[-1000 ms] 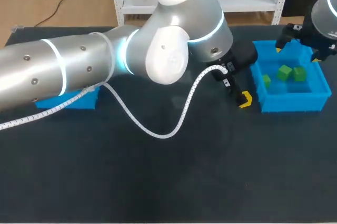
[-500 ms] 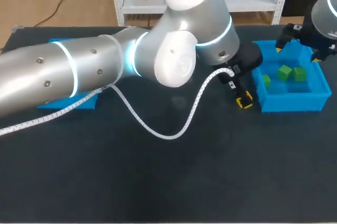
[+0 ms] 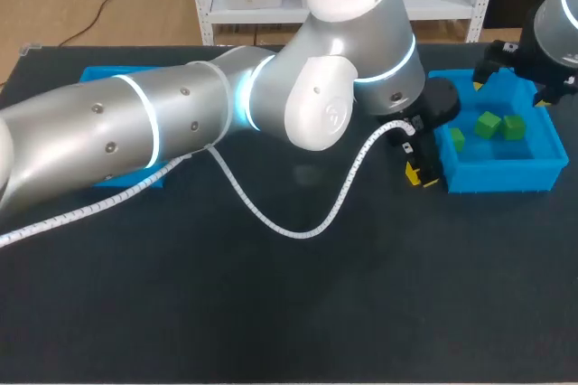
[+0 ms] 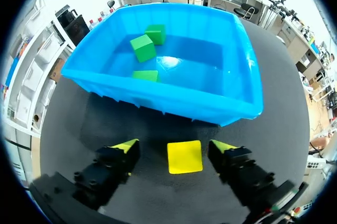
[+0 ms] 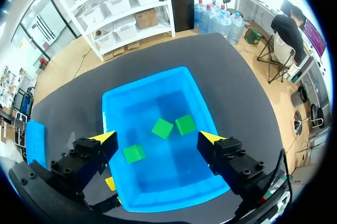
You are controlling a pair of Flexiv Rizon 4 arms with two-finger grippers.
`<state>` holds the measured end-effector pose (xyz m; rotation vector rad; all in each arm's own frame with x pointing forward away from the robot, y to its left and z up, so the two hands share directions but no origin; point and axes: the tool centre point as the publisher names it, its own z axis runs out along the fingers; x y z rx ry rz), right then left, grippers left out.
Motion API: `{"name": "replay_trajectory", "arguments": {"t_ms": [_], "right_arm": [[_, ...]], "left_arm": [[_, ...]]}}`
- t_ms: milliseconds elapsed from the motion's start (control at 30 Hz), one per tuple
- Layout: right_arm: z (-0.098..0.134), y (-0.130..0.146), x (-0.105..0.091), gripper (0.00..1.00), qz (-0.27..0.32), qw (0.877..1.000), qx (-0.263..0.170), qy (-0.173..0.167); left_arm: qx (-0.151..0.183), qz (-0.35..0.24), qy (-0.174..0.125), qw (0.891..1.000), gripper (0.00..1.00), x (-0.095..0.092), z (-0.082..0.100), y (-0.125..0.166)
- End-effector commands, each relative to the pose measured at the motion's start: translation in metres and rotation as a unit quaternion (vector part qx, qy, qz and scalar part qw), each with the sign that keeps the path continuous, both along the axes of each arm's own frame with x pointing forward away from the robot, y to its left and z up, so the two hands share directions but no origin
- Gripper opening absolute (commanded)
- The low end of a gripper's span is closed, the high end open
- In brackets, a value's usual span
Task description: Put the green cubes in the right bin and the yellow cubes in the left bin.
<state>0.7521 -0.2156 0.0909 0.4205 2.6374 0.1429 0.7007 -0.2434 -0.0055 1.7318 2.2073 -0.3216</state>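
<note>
Well, the yellow cube lies on the tabletop just beside the right bin, between the parted fingers of the left tool, barely visible from overhead. The right tool, fingers apart, hangs over three green cubes; the left bin is half-hidden behind the left arm.

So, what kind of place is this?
Probably a robot test bench for sorting: my left arm over a dark table, a blue bin with green cubes, a yellow cube beside it.

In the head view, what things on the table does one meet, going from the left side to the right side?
The left bin → the left claw → the right bin, with the green cubes inside it.
</note>
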Motion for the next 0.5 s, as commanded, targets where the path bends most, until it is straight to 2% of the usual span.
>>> {"name": "replay_trajectory", "arguments": {"t_ms": [33,333,400,500], "right_arm": [[0.000,0.000,-0.002,1.00,-0.001,1.000,-0.001,-0.004],[0.000,0.000,-0.002,1.00,-0.001,1.000,-0.001,-0.004],[0.000,0.000,-0.002,1.00,-0.001,1.000,-0.001,-0.004],[0.000,0.000,-0.002,1.00,-0.001,1.000,-0.001,-0.004]], "left_arm": [[0.012,0.001,-0.002,1.000,0.00,0.003,-0.003,-0.005],[0.021,0.002,-0.009,1.000,0.00,0.004,-0.002,0.000],[0.017,0.003,-0.027,1.000,0.00,0.010,0.010,0.004],[0.006,0.023,-0.054,0.998,0.00,0.029,0.039,0.022]]}}
